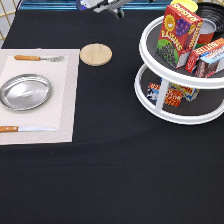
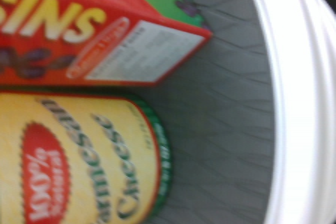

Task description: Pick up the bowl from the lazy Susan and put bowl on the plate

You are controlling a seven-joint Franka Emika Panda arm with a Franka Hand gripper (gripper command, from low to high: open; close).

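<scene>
1. Exterior view: the tool hangs at the top edge, between the wooden coaster and the lazy Susan. It carries nothing; whether it is wide or narrow I cannot tell.
2. Exterior view: the bowl shows only as a black rim at the top right corner, on the turntable's upper tier behind the raisin box. Likely risk: reaching in over the boxes and knocking one off the shelf.
3. Exterior view: the plate lies well apart on the placemat at the left, between a fork and a knife. A long carry across the worktop; a weak rim grip could drop the bowl.
4. Wrist view: close on the raisin box, a parmesan cheese canister, grey shelf and white rim. No bowl visible, so the camera gives no aim on it; the turntable may also spin if nudged.
</scene>
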